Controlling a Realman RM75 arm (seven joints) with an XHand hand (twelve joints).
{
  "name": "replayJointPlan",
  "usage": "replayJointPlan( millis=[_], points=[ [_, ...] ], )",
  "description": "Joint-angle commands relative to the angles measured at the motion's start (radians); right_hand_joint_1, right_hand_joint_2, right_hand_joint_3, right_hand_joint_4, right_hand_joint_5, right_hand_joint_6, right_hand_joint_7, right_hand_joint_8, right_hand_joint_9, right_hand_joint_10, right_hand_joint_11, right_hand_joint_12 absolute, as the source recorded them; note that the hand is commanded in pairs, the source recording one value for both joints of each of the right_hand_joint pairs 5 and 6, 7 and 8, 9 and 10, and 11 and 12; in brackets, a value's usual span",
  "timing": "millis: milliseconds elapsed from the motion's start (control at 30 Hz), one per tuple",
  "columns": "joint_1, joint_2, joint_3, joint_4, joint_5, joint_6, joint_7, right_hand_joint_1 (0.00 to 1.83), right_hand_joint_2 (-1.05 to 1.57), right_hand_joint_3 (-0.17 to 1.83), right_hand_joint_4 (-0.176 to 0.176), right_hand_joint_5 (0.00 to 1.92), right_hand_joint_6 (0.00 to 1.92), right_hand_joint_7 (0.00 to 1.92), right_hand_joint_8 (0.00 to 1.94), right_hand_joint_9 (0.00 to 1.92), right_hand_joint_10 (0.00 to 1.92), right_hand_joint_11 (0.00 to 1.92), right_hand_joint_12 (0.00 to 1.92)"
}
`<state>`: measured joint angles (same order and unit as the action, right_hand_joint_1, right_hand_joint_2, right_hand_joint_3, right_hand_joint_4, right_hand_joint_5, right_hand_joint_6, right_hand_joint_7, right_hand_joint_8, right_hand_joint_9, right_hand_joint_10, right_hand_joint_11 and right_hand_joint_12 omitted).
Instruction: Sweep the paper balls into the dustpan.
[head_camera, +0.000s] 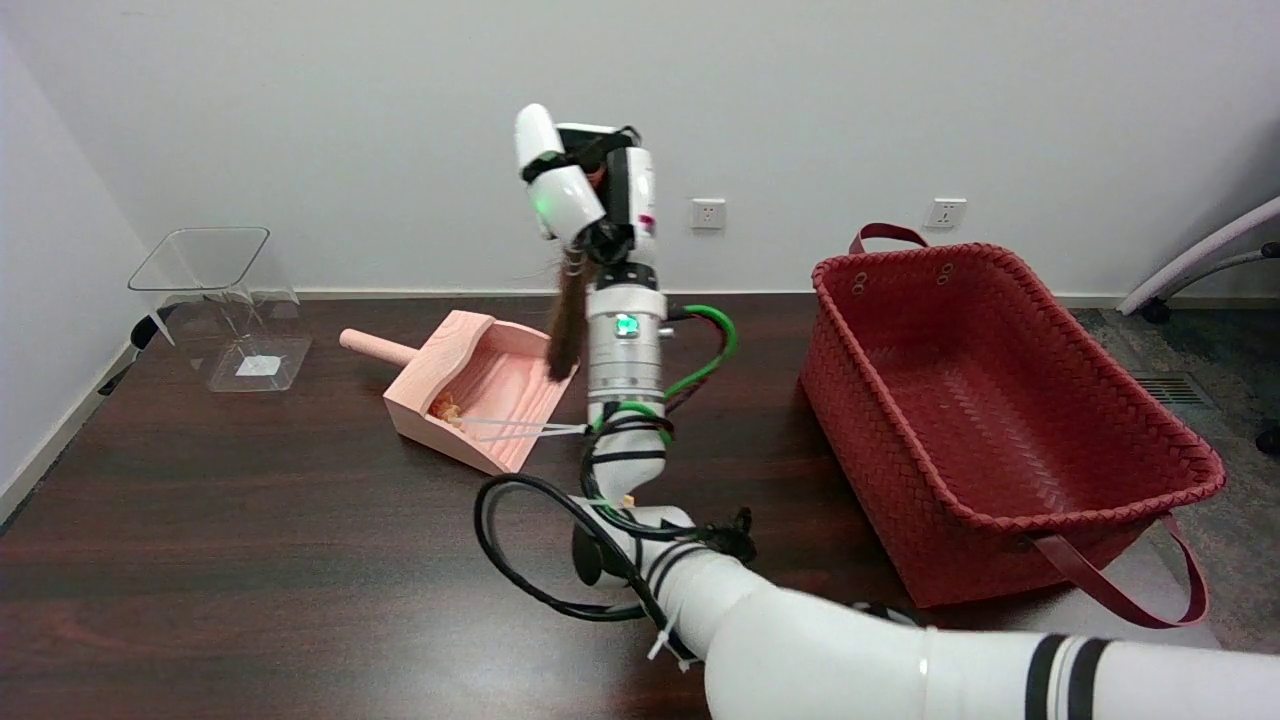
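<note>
A: Nearest, what shows?
B: The white right arm, cabled, rising to the right hand (590, 195), which grips a brush (567, 320) whose dark bristles hang down.
A: And the dustpan?
B: The pink wooden dustpan (480, 400) lies on the dark table (250, 550), handle pointing far-left, something small and orange inside (paper balls, perhaps). Beyond: a woven red basket (1000, 400) and a clear container (225, 305).

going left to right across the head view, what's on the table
clear plastic container → pink wooden dustpan → right hand holding a dark brush above the dustpan's right edge → red woven basket
</note>
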<state>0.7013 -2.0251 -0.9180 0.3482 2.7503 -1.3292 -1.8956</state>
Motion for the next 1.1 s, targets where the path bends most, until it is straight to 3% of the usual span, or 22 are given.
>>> replayJointPlan(
  millis=[33,133,267,500,667,867,1100],
  points=[
    [-0.480,0.014,-0.325,0.874,0.003,0.556,0.092,1.06,1.57,1.08,0.000,1.92,1.92,1.92,1.92,1.92,1.92,1.92,1.92],
    [-0.551,0.060,-0.396,1.024,0.003,0.692,0.141,1.04,1.57,1.17,0.000,1.92,1.92,1.92,1.92,1.92,1.92,1.92,1.92],
    [-0.614,0.110,-0.438,1.148,0.002,0.788,0.234,1.03,1.57,1.10,0.000,1.92,1.92,1.92,1.92,1.92,1.92,1.92,1.92],
    [-0.663,0.171,-0.461,1.267,0.002,0.886,0.513,1.03,1.57,1.02,0.000,1.92,1.92,1.92,1.92,1.92,1.92,1.92,1.92],
    [-0.690,0.286,-0.506,1.366,0.000,1.023,0.684,1.02,1.57,1.01,0.000,1.92,1.92,1.92,1.92,1.92,1.92,1.92,1.92],
    [-0.695,0.426,-0.553,1.420,0.000,1.110,0.986,0.99,1.57,1.02,0.000,1.92,1.92,1.92,1.92,1.92,1.92,1.92,1.92],
    [-0.701,0.493,-0.590,1.415,-0.001,1.114,1.251,0.98,1.57,0.95,0.000,1.92,1.92,1.92,1.92,1.92,1.92,1.92,1.92]
  ],
)
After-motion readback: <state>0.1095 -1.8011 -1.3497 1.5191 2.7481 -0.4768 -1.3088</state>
